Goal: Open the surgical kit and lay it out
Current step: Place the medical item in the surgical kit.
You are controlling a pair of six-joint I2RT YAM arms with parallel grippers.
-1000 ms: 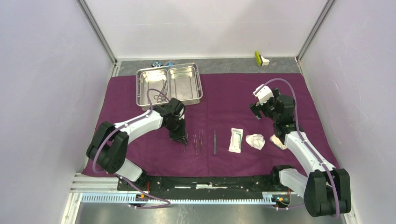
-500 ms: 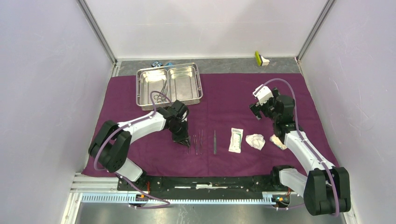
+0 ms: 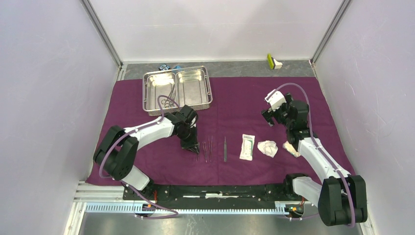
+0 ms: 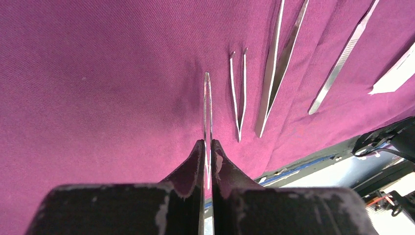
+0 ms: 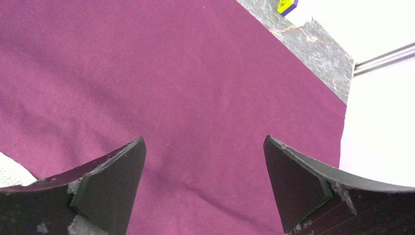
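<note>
Left fingers (image 4: 193, 166) clamped on slim tweezers (image 4: 207, 103), tips low over purple cloth (image 4: 98, 73), just beside shorter tweezers (image 4: 239, 93) in the laid-out row. Best: lower flat, parallel to the row, keep a gap, then release. Right fingers (image 5: 112, 176) wide apart, holding nothing, above cloth.

Top external: fixed high behind the arm bases, looking down over the whole large purple cloth wrap (image 3: 235, 103).

Left wrist: close above that cloth, angled down. Shares the slim metal forceps (image 3: 225, 149) (image 4: 342, 58) with the top view.

Right wrist: higher, facing the far right corner and its small yellow-green block (image 5: 286, 6).
</note>
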